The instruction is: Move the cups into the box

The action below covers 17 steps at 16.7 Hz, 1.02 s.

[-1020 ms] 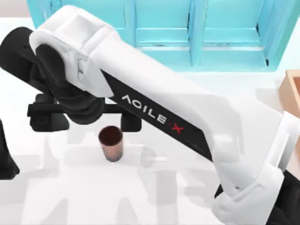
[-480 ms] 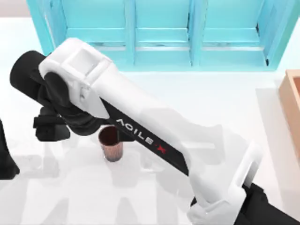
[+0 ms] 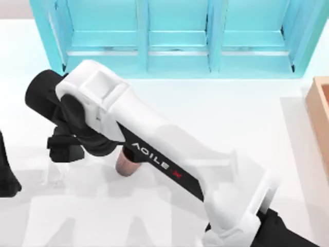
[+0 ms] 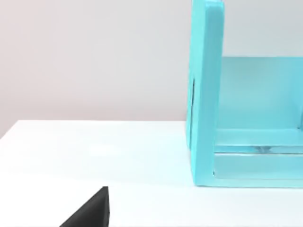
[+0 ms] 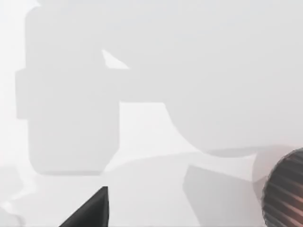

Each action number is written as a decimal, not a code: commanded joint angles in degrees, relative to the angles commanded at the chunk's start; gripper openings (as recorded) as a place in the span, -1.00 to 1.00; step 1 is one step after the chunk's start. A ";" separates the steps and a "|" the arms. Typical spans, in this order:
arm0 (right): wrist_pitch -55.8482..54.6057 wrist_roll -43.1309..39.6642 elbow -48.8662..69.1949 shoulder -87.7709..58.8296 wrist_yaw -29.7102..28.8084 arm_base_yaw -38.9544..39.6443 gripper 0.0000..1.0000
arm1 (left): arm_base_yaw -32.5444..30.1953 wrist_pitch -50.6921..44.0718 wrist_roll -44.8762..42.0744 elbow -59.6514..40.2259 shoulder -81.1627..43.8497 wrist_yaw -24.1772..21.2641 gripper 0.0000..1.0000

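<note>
top view: the right arm's gripper [image 3: 95, 149] sits left of centre, over a brown cup [image 3: 126, 163]; i cannot tell how its fingers stand. the box [image 3: 320, 110] is at the right edge. right wrist view: ribbed cup [image 5: 285, 191] at lower right. centring on the cup before closing looks wise.

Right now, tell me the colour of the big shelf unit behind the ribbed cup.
Turquoise shelf unit, seen best in the top view.
</note>
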<state>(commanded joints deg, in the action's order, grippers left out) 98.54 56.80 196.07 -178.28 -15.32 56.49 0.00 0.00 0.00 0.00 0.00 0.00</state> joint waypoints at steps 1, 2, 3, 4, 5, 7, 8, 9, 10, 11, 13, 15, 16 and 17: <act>0.00 0.00 0.00 0.00 0.00 0.00 1.00 | 0.00 0.00 0.00 0.00 0.00 0.00 1.00; 0.00 0.00 0.00 0.00 0.00 0.00 0.85 | 0.00 0.00 0.00 0.00 0.00 0.00 1.00; 0.00 0.00 0.00 0.00 0.00 0.00 0.70 | 0.00 0.00 0.00 0.00 0.00 0.00 1.00; 0.00 0.00 0.00 0.00 0.00 0.00 0.55 | 0.00 0.00 0.00 0.00 0.00 0.00 1.00; 0.00 0.00 0.00 0.00 0.00 0.00 0.40 | 0.00 0.00 0.00 0.00 0.00 0.00 1.00; 0.00 0.00 0.00 0.00 0.00 0.00 0.10 | 0.00 0.00 0.00 0.00 0.00 0.00 1.00; 0.00 0.00 0.00 0.00 0.00 0.00 -0.06 | 0.00 0.00 0.00 0.00 0.00 0.00 1.00; 0.00 0.00 0.00 0.00 0.00 0.00 -0.21 | 0.00 0.00 0.00 0.00 0.00 0.00 1.00; 0.00 0.00 0.00 0.00 0.00 0.00 -0.36 | 0.00 0.00 0.00 0.00 0.00 0.00 1.00; 0.00 0.00 0.00 0.00 0.00 0.00 -0.51 | 0.00 0.00 0.00 0.00 0.00 0.00 1.00; 0.00 0.00 0.00 0.00 0.00 0.00 -0.81 | 0.00 0.00 0.00 0.00 0.00 0.00 1.00; 0.00 0.00 0.00 0.00 0.00 0.00 -1.00 | 0.00 0.00 0.00 0.00 0.00 0.00 1.00; 0.00 0.00 0.00 0.00 0.00 0.00 -1.00 | 0.00 0.00 0.00 0.00 0.00 0.00 1.00; 0.00 0.00 0.00 0.00 0.00 0.00 -1.00 | 0.00 0.00 0.00 0.00 0.00 0.00 1.00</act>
<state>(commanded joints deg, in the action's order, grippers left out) 98.54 56.80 196.07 -178.28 -15.32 56.49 0.00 0.00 0.00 0.00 0.00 0.00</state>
